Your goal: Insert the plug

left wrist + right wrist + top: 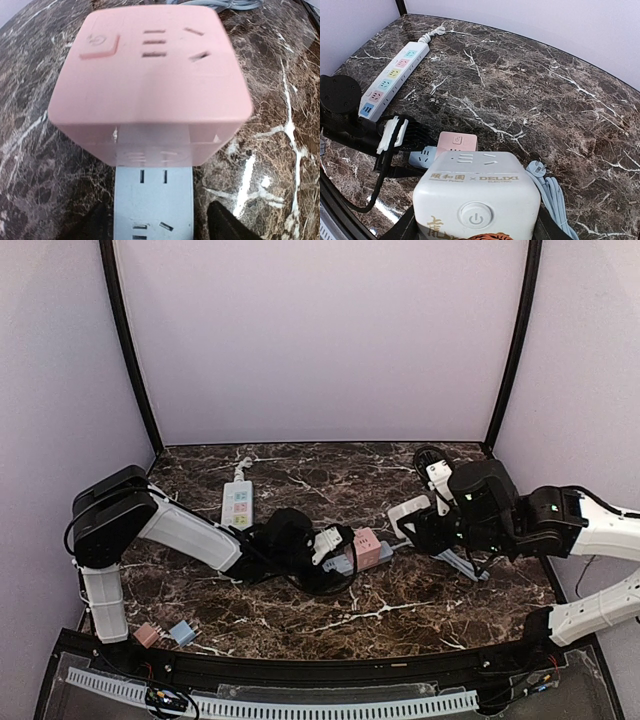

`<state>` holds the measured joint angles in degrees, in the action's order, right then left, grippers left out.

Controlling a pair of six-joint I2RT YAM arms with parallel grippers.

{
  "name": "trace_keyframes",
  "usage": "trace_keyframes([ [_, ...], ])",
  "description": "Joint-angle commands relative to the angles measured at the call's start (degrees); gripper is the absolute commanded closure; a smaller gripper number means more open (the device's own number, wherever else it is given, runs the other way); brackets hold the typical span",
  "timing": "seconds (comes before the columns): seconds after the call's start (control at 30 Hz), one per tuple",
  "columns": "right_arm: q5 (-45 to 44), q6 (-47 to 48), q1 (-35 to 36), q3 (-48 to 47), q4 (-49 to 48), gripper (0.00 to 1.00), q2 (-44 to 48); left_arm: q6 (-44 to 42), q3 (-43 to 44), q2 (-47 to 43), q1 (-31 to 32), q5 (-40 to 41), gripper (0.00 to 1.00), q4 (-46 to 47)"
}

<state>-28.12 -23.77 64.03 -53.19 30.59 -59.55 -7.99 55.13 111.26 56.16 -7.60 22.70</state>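
Observation:
A pink cube socket [150, 85] sits plugged on a grey-blue power strip [152, 200] lying mid-table; both show in the top view, the cube [366, 547] on the strip [348, 563]. My left gripper [157, 222] straddles the strip's free end, its dark fingers [225, 225] on either side with thin gaps of marble showing. My right gripper [477, 227] is shut on a white cube adapter [480, 195] with a power button, held above the table just right of the pink cube [456, 144]. The white cube's plug side is hidden.
A long white power strip [237, 502] with coloured sockets lies at the back left. A coiled grey-blue cable with its plug [536, 169] lies under the right arm. Two small blocks, pink [147, 634] and blue [182, 631], sit at the front left edge.

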Motion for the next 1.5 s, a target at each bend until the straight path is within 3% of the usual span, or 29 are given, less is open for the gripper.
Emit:
trace_keyframes([
  [0.0, -1.20, -1.45, -0.24, 0.54, -0.50, 1.00, 1.48, -0.67, 0.95, 0.59, 0.33, 0.19, 0.40, -4.03],
  [0.2, -1.77, -1.61, -0.31, 0.46, -0.05, 1.00, 1.58, 0.77, -0.67, 0.75, 0.27, -0.27, 0.53, -3.79],
  [0.33, -1.87, -1.59, -0.31, 0.29, 0.04, 1.00, 1.39, 3.36, -1.99, 0.54, 0.35, -0.13, 0.69, -3.02],
  [0.67, -2.44, -2.50, -0.31, -0.66, 0.83, 1.00, 0.98, 16.67, -9.22, -2.17, 4.90, 7.88, 0.77, 2.89],
  [0.97, -2.00, -3.47, -0.31, -1.86, 2.45, 1.00, -0.19, 27.98, -8.57, -1.11, 11.12, 16.26, 0.76, 4.31],
  [1.13, -1.26, -3.72, -0.32, -1.97, 3.10, 1.00, -0.03, 27.65, -7.30, 0.91, 12.49, 15.94, 0.67, 5.80],
  [1.27, -0.19, -3.28, -0.32, -2.20, 3.33, 1.00, -0.25, 27.25, -7.30, 1.30, 12.48, 13.51, 0.53, 7.20],
  [1.37, 0.36, -2.88, -0.32, -2.90, 3.99, 1.00, -0.69, 26.26, -6.87, 0.83, 12.48, 11.66, 0.37, 6.59],
  [1.4, 0.55, -2.68, -0.27, -3.15, 4.18, 1.00, -0.80, 26.04, -6.79, 0.63, 12.48, 10.85, 0.26, 6.41],
  [1.47, 1.18, -2.34, -0.29, -3.59, 4.53, 1.00, -0.91, 25.62, -6.63, -0.06, 12.48, 10.20, 0.14, 5.99],
])
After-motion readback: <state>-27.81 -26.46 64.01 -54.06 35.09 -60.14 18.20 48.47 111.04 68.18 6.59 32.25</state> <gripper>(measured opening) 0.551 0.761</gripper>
